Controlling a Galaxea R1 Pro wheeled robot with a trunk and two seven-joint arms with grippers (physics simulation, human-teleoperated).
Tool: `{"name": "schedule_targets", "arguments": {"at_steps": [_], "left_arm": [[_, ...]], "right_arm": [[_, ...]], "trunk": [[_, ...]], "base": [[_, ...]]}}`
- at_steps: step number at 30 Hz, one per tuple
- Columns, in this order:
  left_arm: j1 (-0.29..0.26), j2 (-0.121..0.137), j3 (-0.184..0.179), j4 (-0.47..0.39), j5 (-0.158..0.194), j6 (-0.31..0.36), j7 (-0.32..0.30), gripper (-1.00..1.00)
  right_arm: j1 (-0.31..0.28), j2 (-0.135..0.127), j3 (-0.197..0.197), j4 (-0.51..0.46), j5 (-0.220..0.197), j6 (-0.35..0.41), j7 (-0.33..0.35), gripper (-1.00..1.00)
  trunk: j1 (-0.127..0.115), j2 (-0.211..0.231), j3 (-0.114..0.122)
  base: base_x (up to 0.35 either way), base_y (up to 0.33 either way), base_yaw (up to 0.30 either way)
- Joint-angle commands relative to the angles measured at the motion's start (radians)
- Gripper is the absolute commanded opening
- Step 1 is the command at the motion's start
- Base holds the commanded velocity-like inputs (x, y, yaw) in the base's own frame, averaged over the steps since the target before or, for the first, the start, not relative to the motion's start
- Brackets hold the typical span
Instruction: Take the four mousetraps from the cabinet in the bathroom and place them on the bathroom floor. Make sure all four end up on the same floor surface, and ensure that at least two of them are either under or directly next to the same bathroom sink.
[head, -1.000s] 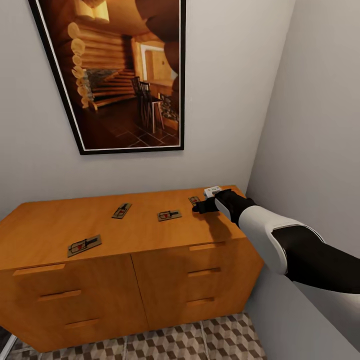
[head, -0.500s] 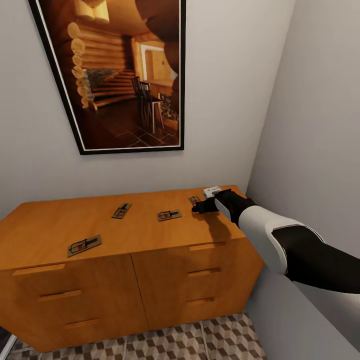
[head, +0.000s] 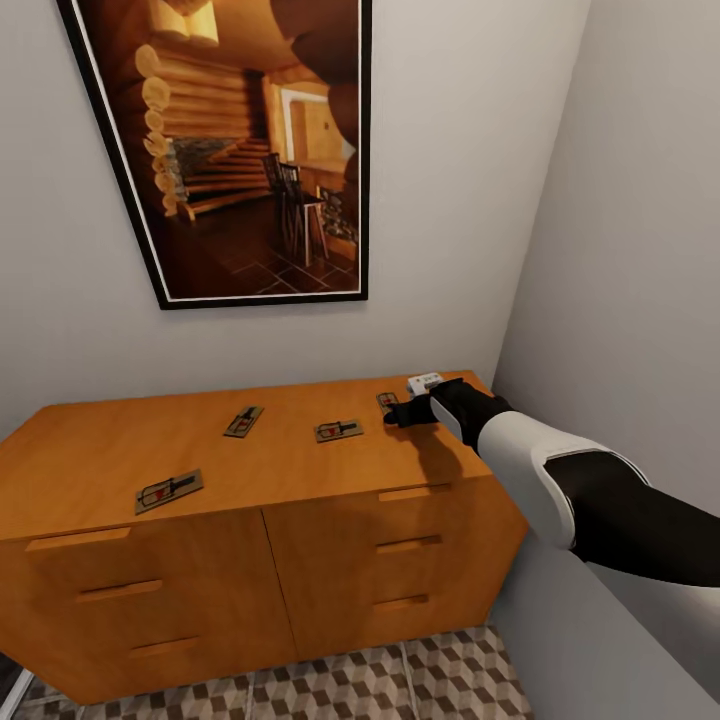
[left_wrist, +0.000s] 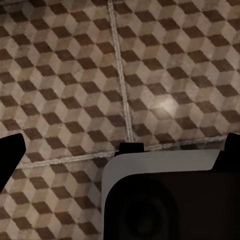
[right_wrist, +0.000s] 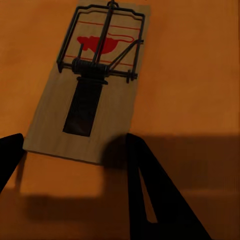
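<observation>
At cabinet (head: 250, 480) top's right end, right gripper (head: 397, 413) fingers closed on edges of nearest mousetrap (right_wrist: 90, 85); should lift it

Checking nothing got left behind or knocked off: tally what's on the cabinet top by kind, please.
Mousetraps: 4, all lying flat on the cabinet top, the last one at the right gripper.
Total: 4
</observation>
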Motion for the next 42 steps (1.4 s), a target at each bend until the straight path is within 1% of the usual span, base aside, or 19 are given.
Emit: {"name": "schedule_targets", "arguments": {"at_steps": [1, 17, 18, 20, 22, 28, 38, 41, 42], "left_arm": [[0.0, 0.0, -0.003, -0.002, -0.001, -0.001, 0.005, 1.0], [0.0, 0.0, -0.003, 0.003, -0.001, -0.001, 0.005, 1.0], [0.0, 0.0, -0.003, 0.003, -0.002, -0.001, 0.005, 1.0], [0.0, 0.0, -0.003, 0.003, -0.002, -0.001, 0.005, 1.0], [0.0, 0.0, -0.003, 0.003, -0.002, -0.001, 0.005, 1.0], [0.0, 0.0, -0.003, 0.003, -0.002, -0.001, 0.005, 1.0], [0.0, 0.0, -0.003, 0.003, -0.002, -0.001, 0.005, 1.0], [0.0, 0.0, -0.003, 0.003, -0.002, -0.001, 0.005, 1.0], [0.0, 0.0, -0.003, 0.003, -0.002, -0.001, 0.005, 1.0]], "right_arm": [[0.001, 0.0, 0.014, 0.011, 0.005, 0.006, 0.007, -1.0], [0.001, 0.0, 0.014, 0.005, 0.005, 0.004, 0.006, -1.0], [0.001, -0.004, 0.009, -0.098, 0.007, 0.128, 0.003, -1.0], [0.001, -0.006, 0.009, -0.116, 0.007, 0.151, 0.003, -1.0], [0.001, -0.01, 0.009, -0.156, 0.007, 0.194, 0.003, -1.0], [0.001, -0.013, 0.009, -0.228, 0.007, 0.253, 0.003, -1.0], [0.001, -0.013, 0.006, -0.256, 0.007, 0.282, 0.003, -1.0], [0.001, -0.013, 0.006, -0.281, 0.007, 0.315, 0.003, -1.0], [0.001, -0.013, 0.006, -0.298, 0.007, 0.342, 0.003, -1.0]], "trunk": [[0.0, 0.0, -0.001], [0.0, 0.0, -0.001], [0.0, 0.0, -0.001], [0.0, 0.0, -0.001], [0.0, 0.0, -0.001], [0.0, 0.0, -0.001], [0.0, 0.0, -0.001], [0.0, 0.0, -0.001], [0.0, 0.0, -0.001]], "base": [[0.0, 0.0, 0.0], [0.0, 0.0, 0.0], [0.0, 0.0, 0.0], [0.0, 0.0, 0.0], [0.0, 0.0, 0.0], [0.0, 0.0, 0.0], [0.0, 0.0, 0.0], [0.0, 0.0, 0.0], [0.0, 0.0, 0.0]]}}
